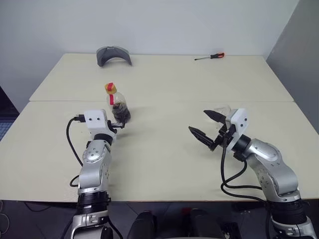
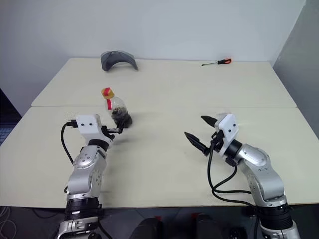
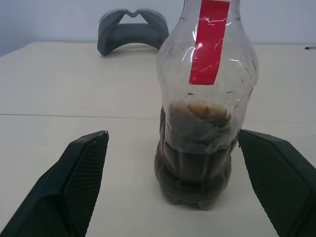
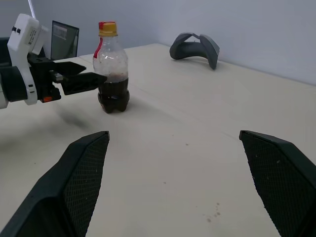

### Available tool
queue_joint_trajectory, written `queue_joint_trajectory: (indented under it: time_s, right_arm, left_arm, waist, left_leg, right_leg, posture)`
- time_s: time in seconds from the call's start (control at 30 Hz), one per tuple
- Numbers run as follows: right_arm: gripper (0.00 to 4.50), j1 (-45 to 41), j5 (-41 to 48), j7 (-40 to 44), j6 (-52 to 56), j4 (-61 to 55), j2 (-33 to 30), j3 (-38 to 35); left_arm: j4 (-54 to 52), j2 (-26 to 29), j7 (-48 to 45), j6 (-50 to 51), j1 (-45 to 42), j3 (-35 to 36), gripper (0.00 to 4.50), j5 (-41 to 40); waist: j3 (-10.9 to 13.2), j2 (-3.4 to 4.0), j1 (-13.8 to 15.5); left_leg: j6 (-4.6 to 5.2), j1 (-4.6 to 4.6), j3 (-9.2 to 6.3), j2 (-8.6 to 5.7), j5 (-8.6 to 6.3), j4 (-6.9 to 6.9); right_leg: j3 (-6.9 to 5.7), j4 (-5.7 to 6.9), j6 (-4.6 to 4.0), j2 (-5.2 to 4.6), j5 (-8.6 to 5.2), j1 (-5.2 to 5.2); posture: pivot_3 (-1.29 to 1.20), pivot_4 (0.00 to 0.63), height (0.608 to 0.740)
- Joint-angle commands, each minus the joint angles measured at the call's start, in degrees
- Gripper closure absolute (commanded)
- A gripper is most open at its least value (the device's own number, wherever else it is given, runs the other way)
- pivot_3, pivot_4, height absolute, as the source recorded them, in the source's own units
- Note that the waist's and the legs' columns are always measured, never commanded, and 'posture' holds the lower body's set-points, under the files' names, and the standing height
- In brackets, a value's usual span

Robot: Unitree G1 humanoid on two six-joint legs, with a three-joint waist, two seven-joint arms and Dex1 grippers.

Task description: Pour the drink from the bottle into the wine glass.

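Approach step. Bottle stands upright on the table, drink filling its lower part. Left gripper spread wide, fingers flanking the bottle, not touching. Right gripper spread, empty, well apart. Next: close on the body, squarely, without tipping it.

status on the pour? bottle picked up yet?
Not yet. Nothing is poured: the dark drink sits in the small clear plastic bottle, yellow cap on, upright on the cream table. In hand: the left hand is open, one finger on either side of the bottle without touching. The right hand is open and empty. Left: grasp, uncap, pour.
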Motion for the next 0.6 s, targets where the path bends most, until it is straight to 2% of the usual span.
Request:
queue_joint_trajectory:
  time_s: [0.03,0.6]
  right_arm:
    - [0.00,-0.1,0.2,-1.0,-1.2,-2.6,0.4,-0.3]
    - [0.00,0.7,-0.6,-3.1,-0.6,-5.2,0.7,0.8]
  left_arm:
    - [1.4,0.9,-1.0,-2.3,-1.7,-0.4,0.03,0.1]
    - [21.1,1.5,-3.6,-12.4,-13.5,-1.7,0.03,0.7]
  waist:
    - [0.0,0.00,0.0]
    - [0.0,-0.02,0.3]
  left_leg:
    - [0.00,0.00,0.01,0.00,0.00,0.00]
    - [-0.02,-0.02,0.00,-0.01,0.01,0.01]
  right_leg:
    - [0.01,0.00,0.00,0.00,0.00,0.00]
    - [-0.01,-0.03,0.01,-0.01,0.00,-0.01]
  posture:
    - [0.00,0.150,0.740]
    - [0.00,0.150,0.740]
